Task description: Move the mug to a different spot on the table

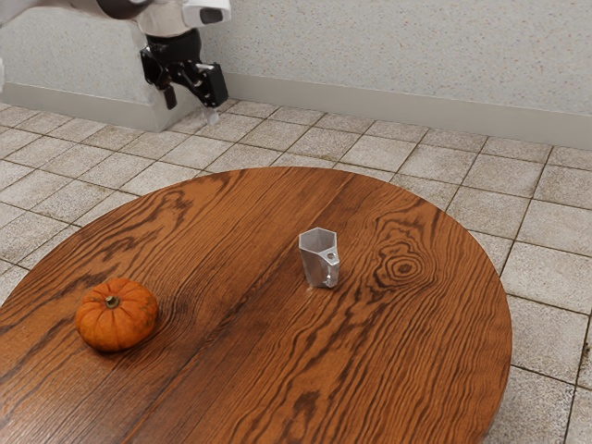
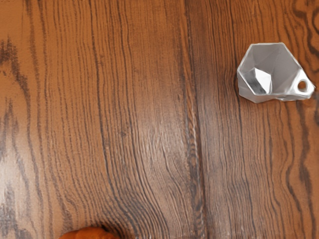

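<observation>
A small silver faceted mug (image 1: 320,257) stands upright near the middle of the round wooden table (image 1: 277,370), its little ring handle turned toward the exterior view's right. From above, in the wrist view, the mug (image 2: 271,72) shows its hollow inside and the handle. My gripper (image 1: 191,104) hangs high above the table's far edge, toward the exterior view's upper left, well away from the mug. Its fingers stand apart, open, with nothing between them.
An orange pumpkin (image 1: 116,314) sits on the table at the exterior view's left; its top (image 2: 89,233) shows in the wrist view. Bare wood lies between pumpkin and mug. A tiled floor and a wall surround the table.
</observation>
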Robot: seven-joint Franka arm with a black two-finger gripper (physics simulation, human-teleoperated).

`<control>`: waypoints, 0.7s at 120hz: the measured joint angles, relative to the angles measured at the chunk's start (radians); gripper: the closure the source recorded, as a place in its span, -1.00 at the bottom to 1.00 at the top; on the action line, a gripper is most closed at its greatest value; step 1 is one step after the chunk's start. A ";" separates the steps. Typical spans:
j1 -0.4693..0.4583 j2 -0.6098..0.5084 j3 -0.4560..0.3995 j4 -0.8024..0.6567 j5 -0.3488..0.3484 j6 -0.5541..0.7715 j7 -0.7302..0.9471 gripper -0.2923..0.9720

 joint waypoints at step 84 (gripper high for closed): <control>0.000 0.463 -0.167 -0.028 -0.290 0.249 -0.495 -0.54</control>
